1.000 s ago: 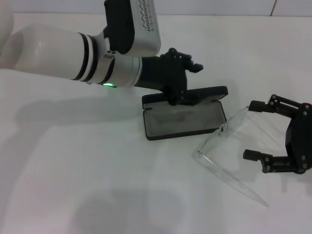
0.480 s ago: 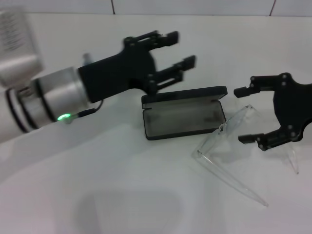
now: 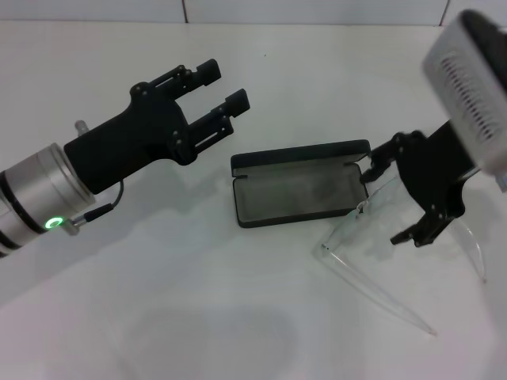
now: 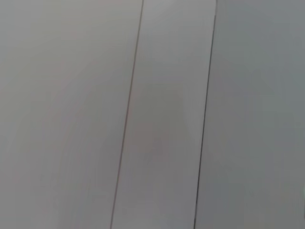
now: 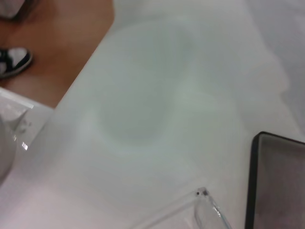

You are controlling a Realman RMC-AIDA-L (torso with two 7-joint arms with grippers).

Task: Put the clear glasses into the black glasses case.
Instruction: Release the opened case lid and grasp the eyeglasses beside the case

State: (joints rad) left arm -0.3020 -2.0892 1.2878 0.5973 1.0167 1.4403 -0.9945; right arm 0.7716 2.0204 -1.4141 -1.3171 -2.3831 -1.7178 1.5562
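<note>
On the white table (image 3: 261,317), near the middle of the head view, the black glasses case (image 3: 299,192) is seen lying open, its grey lining turned upward and its lid standing along the far edge. Just beside the case, on the robot's right, the clear glasses (image 3: 372,207) are seen resting on the table, unfolded: the lens end lies close to the case's right corner, one long clear arm runs toward the near edge of the table, and the other arm reaches down at the far right. Whether the lens actually touches the case cannot be told.

Over the lens, the right gripper (image 3: 394,199) is seen lowered, its two black fingers spread wide with one on either side of the clear lens; nothing is held between them, and contact with the lens cannot be judged. Well apart from the case, on the robot's left, the left gripper (image 3: 212,89) is seen raised above the table, its fingers parted and empty, pointing away toward the far side.

From the right wrist view, a corner of the glasses (image 5: 205,210) and one dark edge of the case (image 5: 278,183) can be made out on the table. From the left wrist view only a plain grey panelled surface is shown
</note>
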